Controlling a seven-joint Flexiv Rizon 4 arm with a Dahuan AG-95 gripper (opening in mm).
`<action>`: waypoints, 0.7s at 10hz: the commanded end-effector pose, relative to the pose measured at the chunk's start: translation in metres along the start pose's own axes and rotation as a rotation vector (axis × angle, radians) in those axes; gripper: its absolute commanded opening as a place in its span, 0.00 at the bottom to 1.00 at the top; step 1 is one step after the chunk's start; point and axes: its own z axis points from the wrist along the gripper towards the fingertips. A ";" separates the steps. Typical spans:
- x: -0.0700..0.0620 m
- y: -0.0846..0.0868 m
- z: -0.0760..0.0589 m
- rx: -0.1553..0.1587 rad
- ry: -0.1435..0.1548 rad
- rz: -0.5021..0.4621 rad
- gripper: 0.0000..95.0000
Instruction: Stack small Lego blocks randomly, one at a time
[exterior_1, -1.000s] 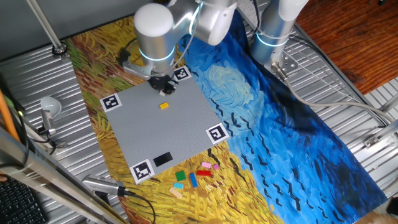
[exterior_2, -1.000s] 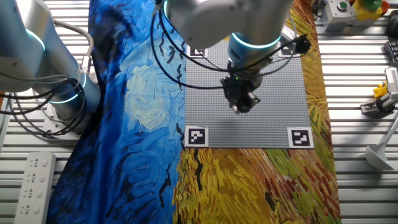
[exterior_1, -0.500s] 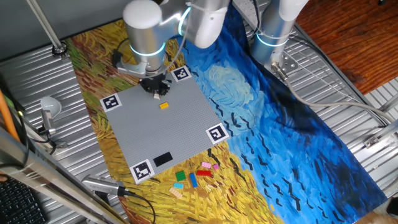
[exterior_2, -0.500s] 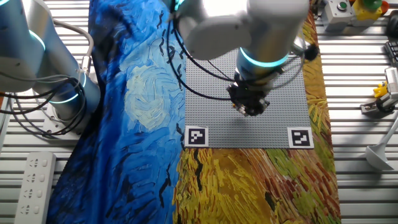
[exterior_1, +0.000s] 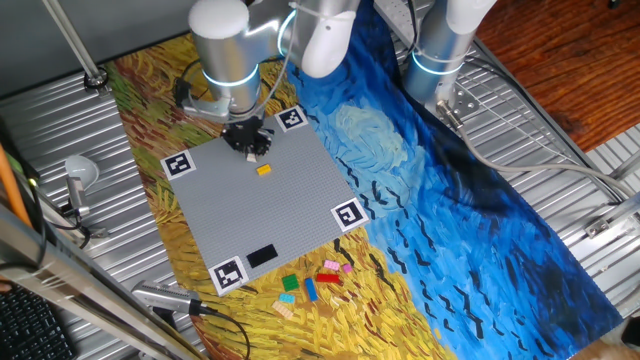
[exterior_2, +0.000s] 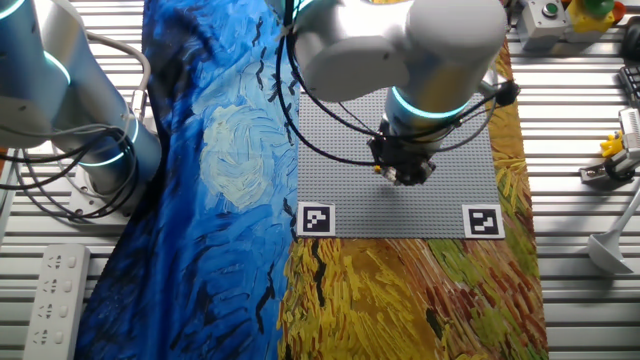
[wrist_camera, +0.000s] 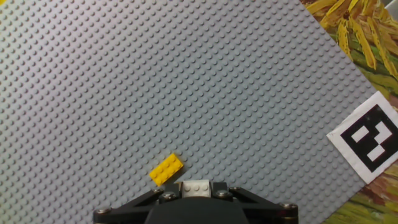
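My gripper hovers over the far part of the grey baseplate, near the far corner marker. In the hand view it is shut on a small pale white-tan brick, studs up, between the black fingers. An orange-yellow brick sits alone on the baseplate just in front of the gripper; it also shows in the hand view, to the left of the held brick. Several loose small bricks in red, blue, green, teal, pink and tan lie on the yellow cloth off the plate's near edge. In the other fixed view the gripper hides what it holds.
A flat black rectangle lies on the baseplate's near edge. Black-and-white markers sit at the plate's corners. A second arm's base stands at the back right on the blue cloth. A metal tool stands at the left.
The arm has moved with the pale brick away from the far corner of the baseplate, left in one fixed view and right in the other. The orange-yellow brick has not moved.
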 end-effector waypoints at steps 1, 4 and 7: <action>0.001 0.000 0.000 0.007 0.005 0.069 0.00; 0.001 0.000 0.000 0.010 -0.005 0.021 0.00; 0.002 0.000 0.000 0.019 -0.011 -0.275 0.00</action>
